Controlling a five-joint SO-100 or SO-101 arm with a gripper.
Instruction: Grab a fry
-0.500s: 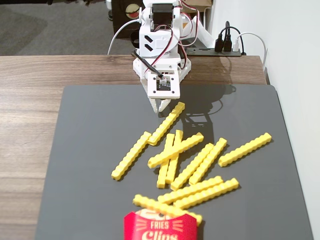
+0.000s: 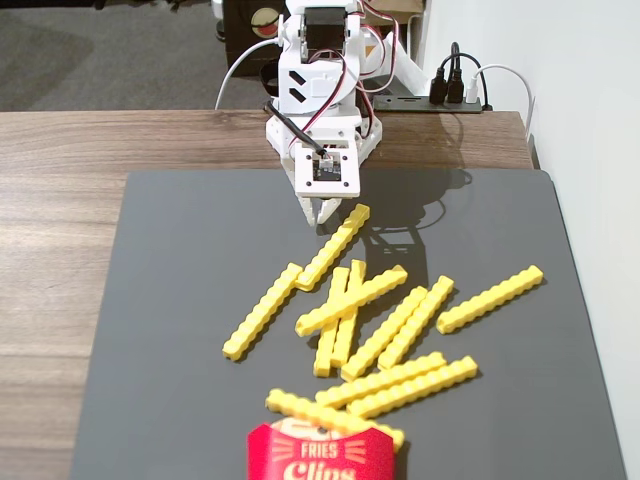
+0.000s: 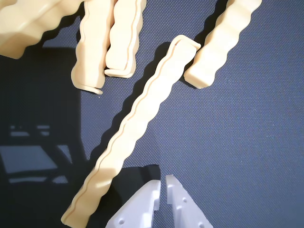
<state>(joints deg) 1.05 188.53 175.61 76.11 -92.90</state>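
Several bright yellow crinkle-cut fries lie scattered on a dark grey mat. The nearest fry lies slanted just in front of my white gripper. In the wrist view this fry runs diagonally from upper right to lower left. My gripper sits low over the mat just right of the fry's near end, apart from it. The jaws are closed to a thin slit with nothing between them.
More fries lie in a loose pile at the mat's middle, and one lies apart at the right. A red carton printed "FRIES" stands at the front edge. The mat lies on a wooden table; cables and a power strip are behind.
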